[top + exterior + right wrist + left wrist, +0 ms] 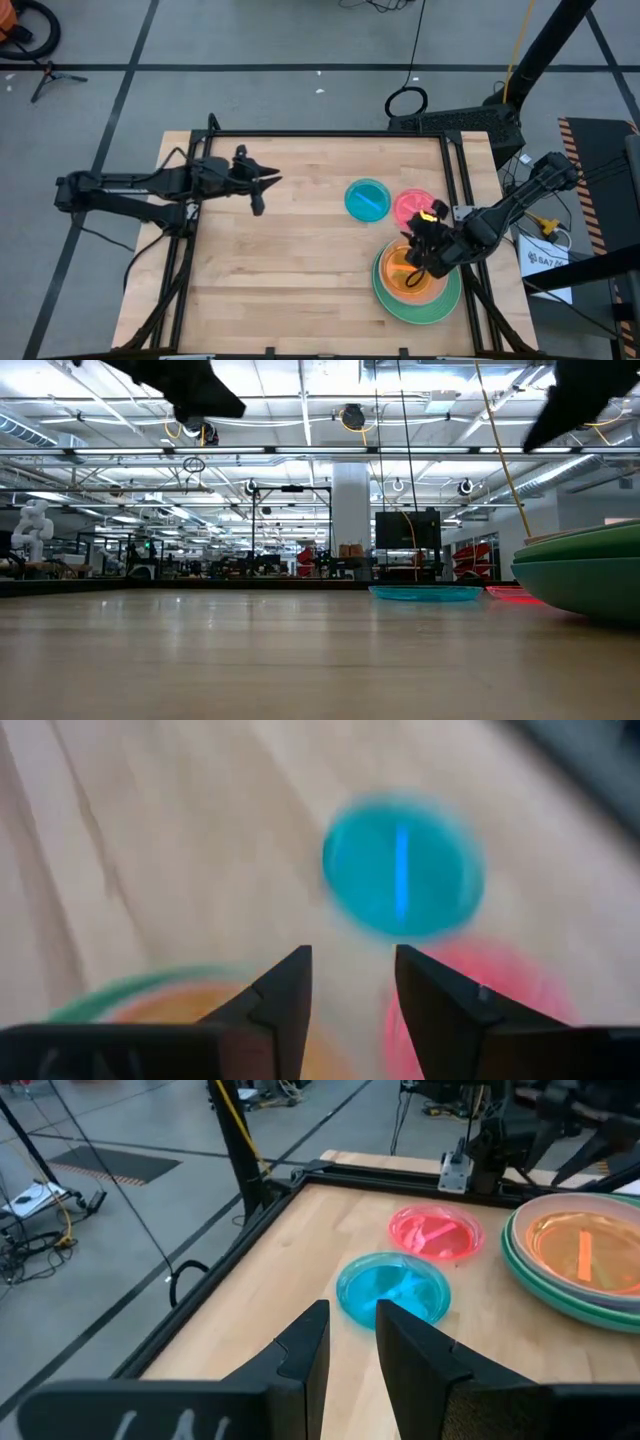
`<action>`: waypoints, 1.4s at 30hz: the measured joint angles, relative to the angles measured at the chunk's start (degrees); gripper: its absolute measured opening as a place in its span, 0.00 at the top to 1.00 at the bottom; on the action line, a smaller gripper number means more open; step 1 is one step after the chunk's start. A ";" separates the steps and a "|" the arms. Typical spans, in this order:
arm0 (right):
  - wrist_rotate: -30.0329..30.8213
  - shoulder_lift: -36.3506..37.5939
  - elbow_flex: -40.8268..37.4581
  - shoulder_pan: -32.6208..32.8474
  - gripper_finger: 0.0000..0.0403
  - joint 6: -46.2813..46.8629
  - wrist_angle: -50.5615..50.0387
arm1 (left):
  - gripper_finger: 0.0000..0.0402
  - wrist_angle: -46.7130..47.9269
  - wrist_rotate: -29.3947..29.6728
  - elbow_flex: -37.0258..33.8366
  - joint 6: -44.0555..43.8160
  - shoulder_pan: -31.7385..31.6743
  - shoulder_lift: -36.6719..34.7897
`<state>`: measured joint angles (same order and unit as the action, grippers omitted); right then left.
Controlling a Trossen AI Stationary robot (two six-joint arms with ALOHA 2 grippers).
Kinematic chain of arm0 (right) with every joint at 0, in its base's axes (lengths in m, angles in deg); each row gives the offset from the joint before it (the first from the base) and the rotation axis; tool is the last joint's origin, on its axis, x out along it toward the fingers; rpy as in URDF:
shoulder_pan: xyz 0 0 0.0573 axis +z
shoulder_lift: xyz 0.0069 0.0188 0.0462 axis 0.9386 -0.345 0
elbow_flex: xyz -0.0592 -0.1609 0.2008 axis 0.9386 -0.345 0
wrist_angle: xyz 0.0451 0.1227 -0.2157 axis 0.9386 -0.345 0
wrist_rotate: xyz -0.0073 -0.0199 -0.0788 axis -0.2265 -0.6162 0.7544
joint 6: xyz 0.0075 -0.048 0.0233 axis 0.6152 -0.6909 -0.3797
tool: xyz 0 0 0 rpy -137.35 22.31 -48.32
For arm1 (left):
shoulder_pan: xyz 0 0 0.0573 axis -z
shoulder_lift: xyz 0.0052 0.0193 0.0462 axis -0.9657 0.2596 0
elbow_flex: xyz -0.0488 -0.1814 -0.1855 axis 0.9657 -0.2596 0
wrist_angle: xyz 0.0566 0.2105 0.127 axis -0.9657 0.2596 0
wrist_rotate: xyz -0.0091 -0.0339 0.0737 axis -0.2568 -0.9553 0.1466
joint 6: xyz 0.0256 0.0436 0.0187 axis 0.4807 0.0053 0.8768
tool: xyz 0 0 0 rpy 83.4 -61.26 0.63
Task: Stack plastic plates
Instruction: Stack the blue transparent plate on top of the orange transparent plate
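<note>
A stack of plastic plates [415, 285] stands near the table's right near corner, a large green plate at the bottom and a translucent orange one [585, 1252] on top. A small blue plate [367, 199] and a small red plate [413, 207] lie flat on the wood beside each other, just beyond the stack. My right gripper [415, 245] hovers over the stack's far edge, slanting down toward the blue plate [403, 865], open and holding nothing. My left gripper [262, 185] hangs open above the table's left half, pointing toward the plates [393, 1288].
A black frame rail [330, 133] runs along the table's edges. Bare wood [290, 270] lies between the left arm and the plates. A black mount with cables [460, 122] sits beyond the far right corner.
</note>
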<state>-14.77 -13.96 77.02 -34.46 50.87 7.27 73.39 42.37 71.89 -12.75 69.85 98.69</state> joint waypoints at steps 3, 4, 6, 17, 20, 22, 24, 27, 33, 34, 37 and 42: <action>7.07 0.00 0.00 -0.01 0.65 -9.79 6.82 | 0.77 -4.08 -2.37 0.00 0.23 0.00 4.22; 8.61 0.00 0.00 0.00 0.65 -13.14 9.48 | 0.77 -5.80 -3.20 0.00 0.50 0.00 5.71; 10.67 0.00 0.00 0.00 0.66 -20.38 15.01 | 0.77 -9.51 -4.85 0.00 0.95 0.00 8.86; 10.43 0.48 -5.26 -2.04 0.74 -51.37 42.27 | 0.77 -21.66 -5.45 3.21 1.07 -0.11 23.09; 7.82 1.98 -11.34 -3.42 0.75 -56.58 52.60 | 0.77 -20.06 -5.55 6.37 1.13 -0.11 26.19; 6.28 3.76 -16.03 -4.33 0.76 -59.41 59.44 | 0.77 -19.19 -5.59 8.39 2.08 -0.19 28.13; 4.61 6.31 -20.85 -5.42 0.76 -62.74 67.42 | 0.77 -17.77 -5.62 10.15 3.05 -0.56 29.65; 0.77 11.93 -26.73 -7.20 0.77 -66.06 75.58 | 0.77 -17.02 -5.70 12.44 3.27 -1.50 31.99; -2.71 23.88 -33.91 -8.47 0.77 -66.48 80.83 | 0.77 -16.47 -6.32 15.97 2.51 -3.09 37.15; -2.69 25.55 -34.65 -8.50 0.77 -66.42 80.78 | 0.77 -16.50 -7.14 16.95 2.26 -3.40 38.40; -2.69 29.56 -36.34 -8.50 0.77 -66.42 80.65 | 0.77 -16.25 -10.66 20.36 1.47 -4.40 42.61; -2.69 33.64 -37.16 -8.50 0.77 -66.66 79.56 | 0.77 -10.38 -11.88 28.83 1.30 -6.55 50.47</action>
<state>-17.45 19.68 39.86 -42.97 -15.79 86.84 63.01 30.49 100.72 -11.46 63.30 149.17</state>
